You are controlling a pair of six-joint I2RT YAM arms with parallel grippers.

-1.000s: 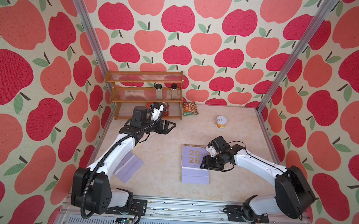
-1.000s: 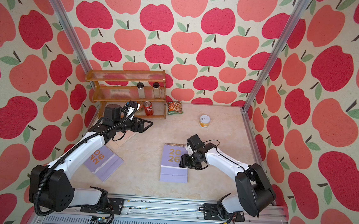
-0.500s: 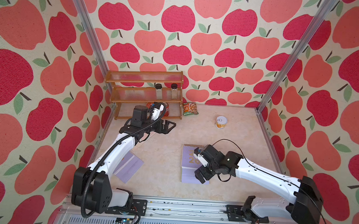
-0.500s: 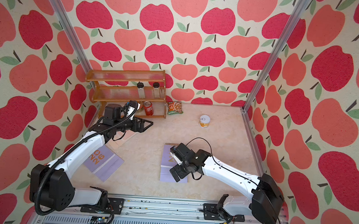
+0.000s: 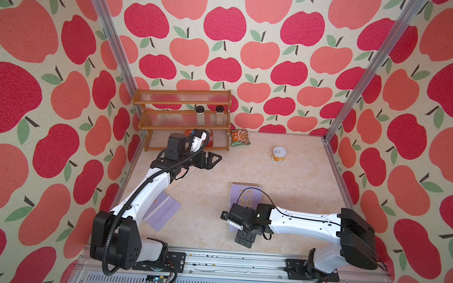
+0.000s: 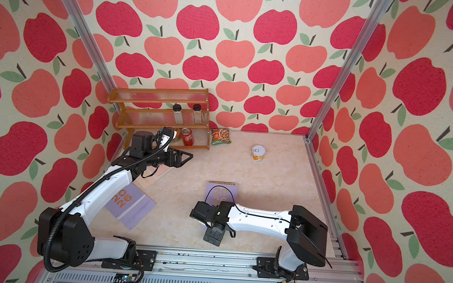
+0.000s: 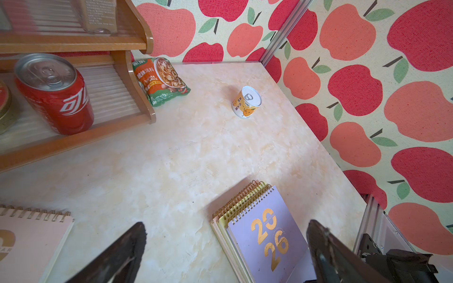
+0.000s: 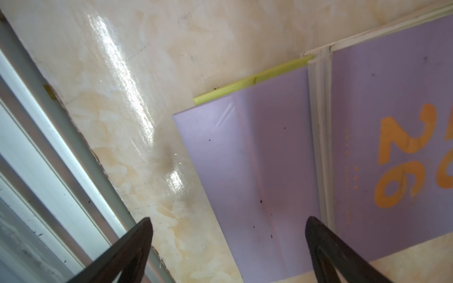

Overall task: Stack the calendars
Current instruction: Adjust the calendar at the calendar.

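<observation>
Yellow-green calendar [image 8: 245, 83] edge, wrist views only

Gold "2026", set as "20" over "26", on top lilac calendar [image 7: 269, 242] of stack; fine print beside digits too small to read. Same gold "2026" on second lilac calendar [image 6: 128, 203], apart from stack. On pink calendar [image 7: 29, 242], only part of gold "0" and letters "AR" in frame. On green packet [image 7: 161, 80]: "家乐", "酸辣汤料". On red can [image 7: 56, 98]: white Chinese script, partly visible. On small yellow can [image 7: 246, 103]: print illegible.
</observation>
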